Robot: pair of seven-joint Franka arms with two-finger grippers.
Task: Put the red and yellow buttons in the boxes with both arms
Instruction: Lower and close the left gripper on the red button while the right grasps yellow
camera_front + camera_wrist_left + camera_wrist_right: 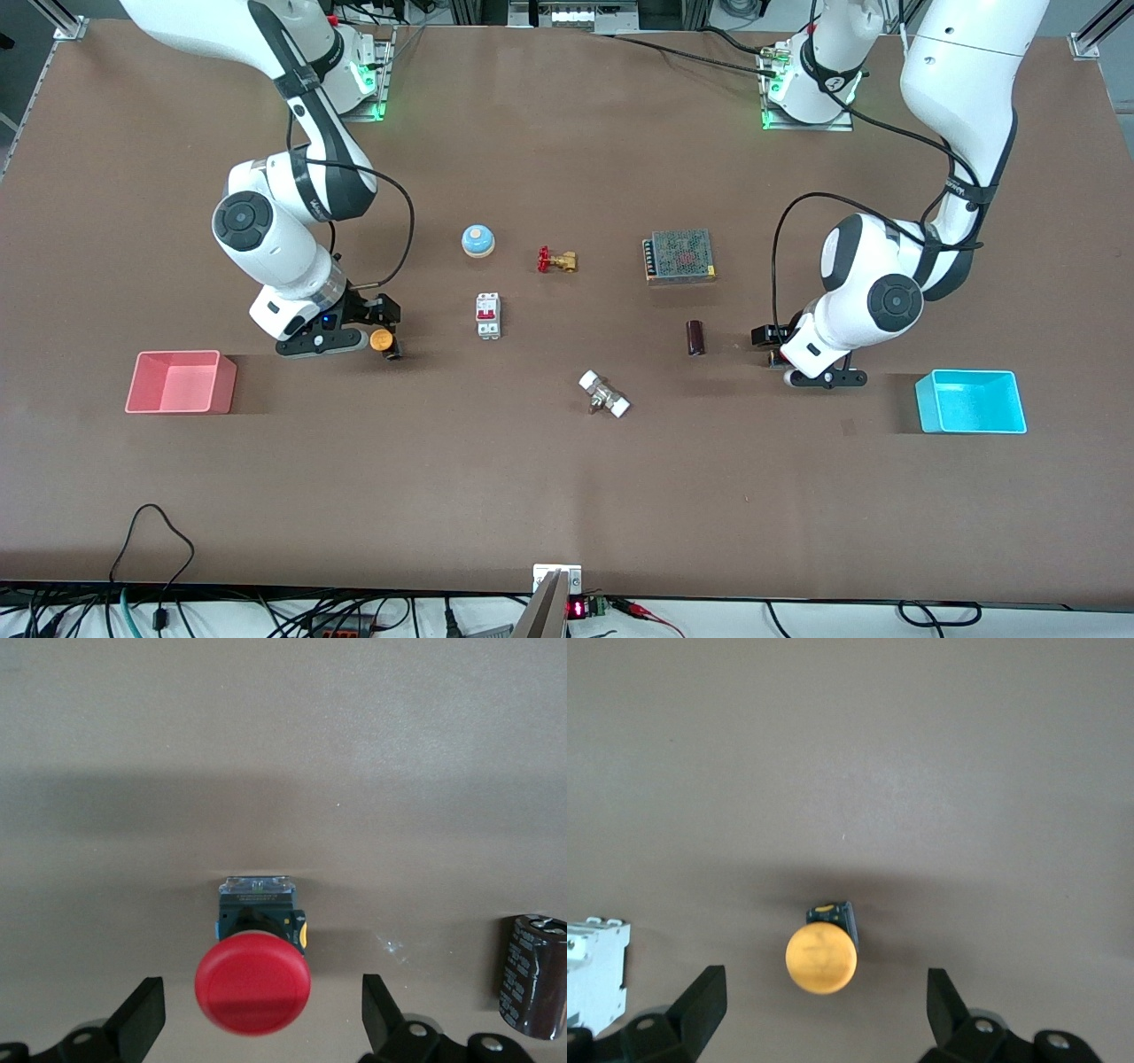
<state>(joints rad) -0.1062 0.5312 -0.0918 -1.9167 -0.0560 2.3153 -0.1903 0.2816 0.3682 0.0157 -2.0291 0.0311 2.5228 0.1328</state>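
The yellow button stands on the table below the open fingers of my right gripper, which is well above it. In the right wrist view the yellow button sits between the spread fingers of that gripper, untouched. The red button stands between the open fingers of my left gripper, apart from both; in the front view my left gripper hides it. The pink box is at the right arm's end and the cyan box at the left arm's end. Both boxes are empty.
Between the arms lie a light-blue bell, a brass valve, a white circuit breaker, a mesh-topped power supply, a dark capacitor beside the left gripper, and a white-ended fitting.
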